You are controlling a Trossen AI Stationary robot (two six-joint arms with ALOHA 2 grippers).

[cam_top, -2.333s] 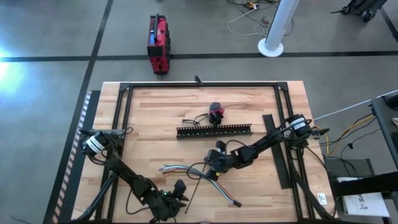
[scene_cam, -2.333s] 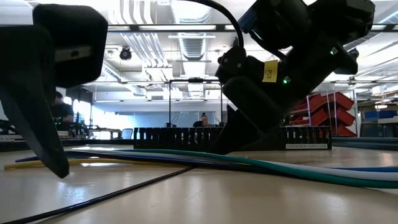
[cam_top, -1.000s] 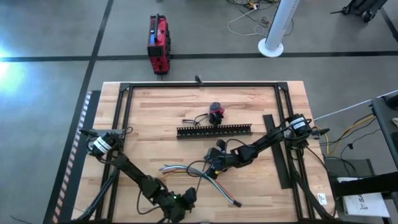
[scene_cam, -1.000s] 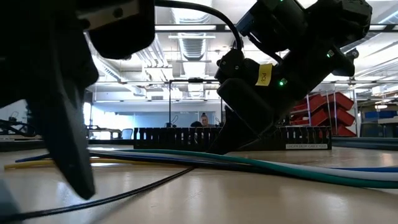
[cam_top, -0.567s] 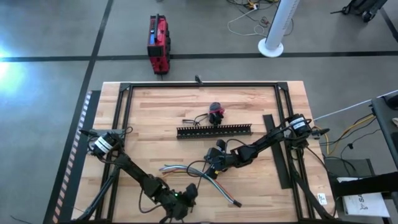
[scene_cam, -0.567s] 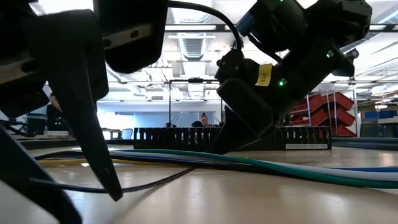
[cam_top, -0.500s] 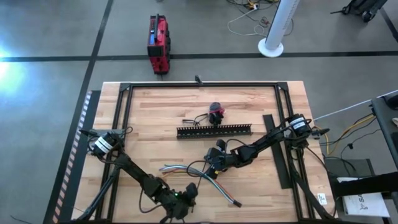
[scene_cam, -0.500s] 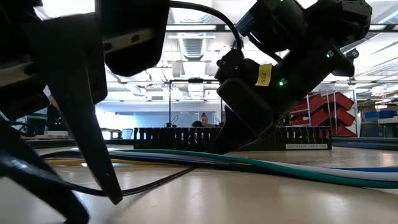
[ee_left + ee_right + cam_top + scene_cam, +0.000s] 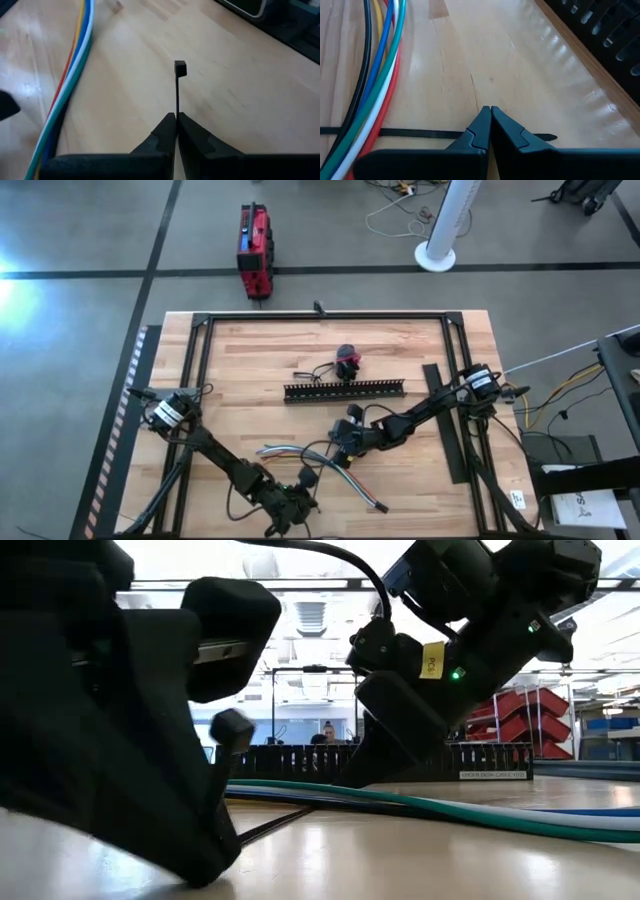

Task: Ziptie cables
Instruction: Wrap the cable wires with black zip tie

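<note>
The cables (image 9: 318, 462), a loose bundle of green, white, blue and red wires, lie flat on the wooden table near its middle; they also show in the left wrist view (image 9: 70, 85) and the right wrist view (image 9: 375, 75). The ziptie (image 9: 430, 133), a thin black strip, passes under the bundle on the table. My left gripper (image 9: 305, 480) is near the front edge, shut on the ziptie's head end. My right gripper (image 9: 340, 456) is shut beside the bundle, its fingers (image 9: 485, 125) above the strip's tail. My left gripper pinches the ziptie's strip a little below its head (image 9: 178, 100) between the two fingertips. The square head (image 9: 180, 68) sticks out past the tips, raised off the table (image 9: 232, 728). The fingers lie along the strip, and the rest trails down to the table. My right gripper stands over the ziptie's tail; I cannot tell whether it touches it.
A long black slotted duct (image 9: 345, 391) lies across the table's middle, with a red-and-black lump (image 9: 347, 363) behind it. A flat black cover strip (image 9: 445, 425) lies at the right. A black frame (image 9: 200, 380) runs around the tabletop.
My left gripper has shut on the ziptie's head end, rolled about its own axis and moved a little sideways. The head end has come up off the table, while the tail stays under the cables. My right gripper has kept still.
</note>
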